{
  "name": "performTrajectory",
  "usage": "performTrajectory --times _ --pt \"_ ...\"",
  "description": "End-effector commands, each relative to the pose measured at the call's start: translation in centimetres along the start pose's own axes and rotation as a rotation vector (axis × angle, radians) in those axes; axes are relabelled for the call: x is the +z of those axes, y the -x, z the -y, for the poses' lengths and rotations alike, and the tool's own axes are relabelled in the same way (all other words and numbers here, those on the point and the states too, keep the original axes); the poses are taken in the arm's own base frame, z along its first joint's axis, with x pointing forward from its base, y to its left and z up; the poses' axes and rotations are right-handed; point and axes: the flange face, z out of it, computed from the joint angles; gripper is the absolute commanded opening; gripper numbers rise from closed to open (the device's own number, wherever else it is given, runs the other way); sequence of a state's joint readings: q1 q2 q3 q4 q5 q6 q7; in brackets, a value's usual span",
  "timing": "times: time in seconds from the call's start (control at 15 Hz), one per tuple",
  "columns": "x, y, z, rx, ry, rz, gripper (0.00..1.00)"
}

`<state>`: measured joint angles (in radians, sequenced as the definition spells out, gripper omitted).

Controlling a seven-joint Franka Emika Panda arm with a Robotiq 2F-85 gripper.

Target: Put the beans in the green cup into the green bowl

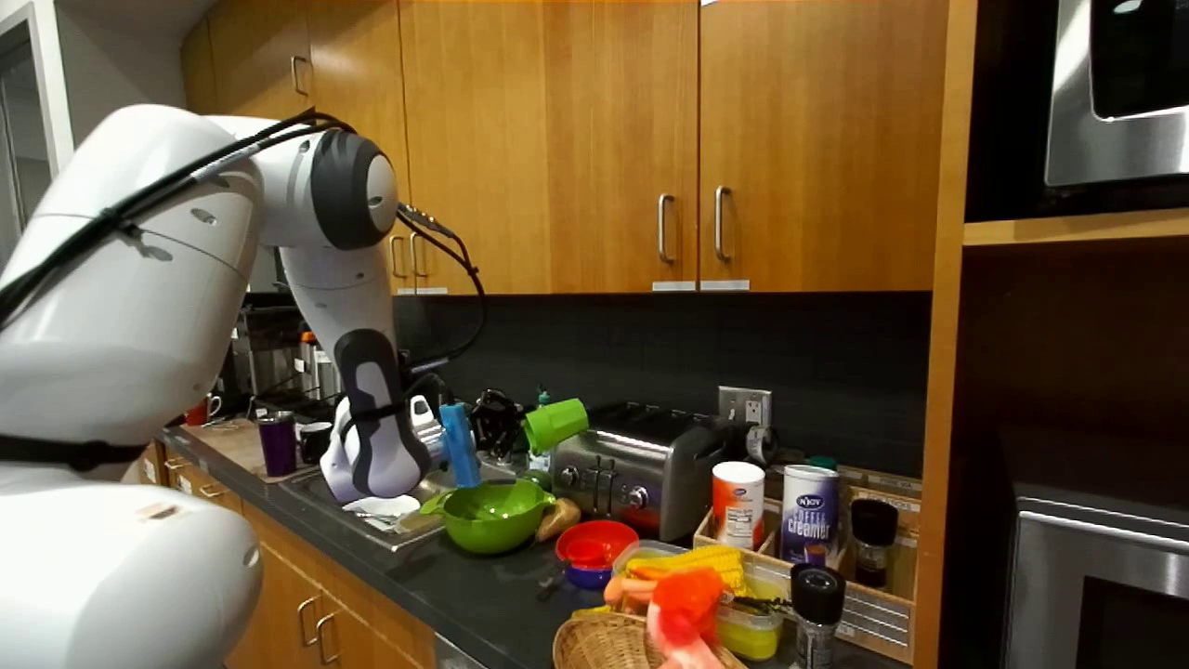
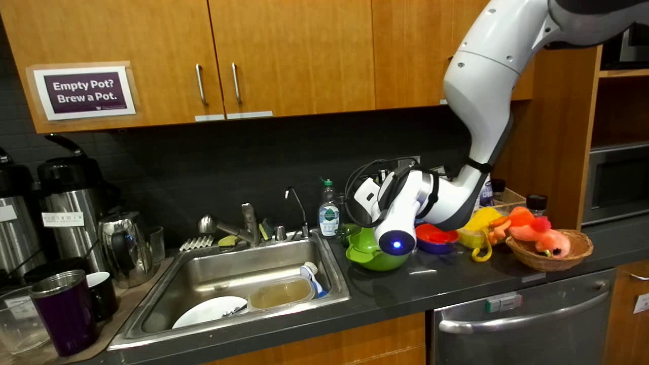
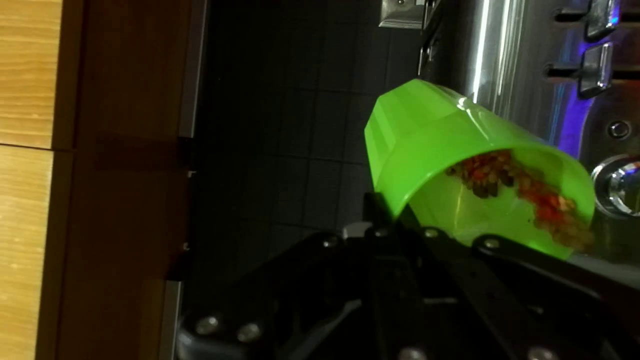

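Observation:
The green cup is tipped on its side in the wrist view, its mouth toward the lower right. Reddish-brown beans lie along its inner wall and reach the rim, where they look blurred. My gripper is shut on the cup's rim, one finger inside and one outside. In an exterior view the tilted cup is up in the air, above and right of the green bowl. No beans can be made out in the bowl. The bowl is partly behind the arm in an exterior view, where the cup cannot be clearly made out.
A steel toaster stands right behind the cup. A red dish, a plastic tub of toy food and a wicker basket are right of the bowl. A sink is on its other side. Wooden cabinets hang above.

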<state>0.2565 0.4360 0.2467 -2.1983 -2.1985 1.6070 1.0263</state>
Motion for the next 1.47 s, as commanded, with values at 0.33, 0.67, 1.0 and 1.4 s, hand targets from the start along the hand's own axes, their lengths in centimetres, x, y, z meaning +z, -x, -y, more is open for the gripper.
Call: performTrajectory --times 0.33,0.67,1.0,1.4 --pt "0.0 -0.5 -1.0 -0.053 0.096 -0.009 0.01" --pt "0.0 -0.3 -0.5 -0.086 0.113 -0.006 0.01" --pt "0.1 -0.1 -0.1 -0.118 0.120 0.002 0.01" --pt "-0.2 -0.3 0.5 -0.196 0.139 -0.005 0.01"
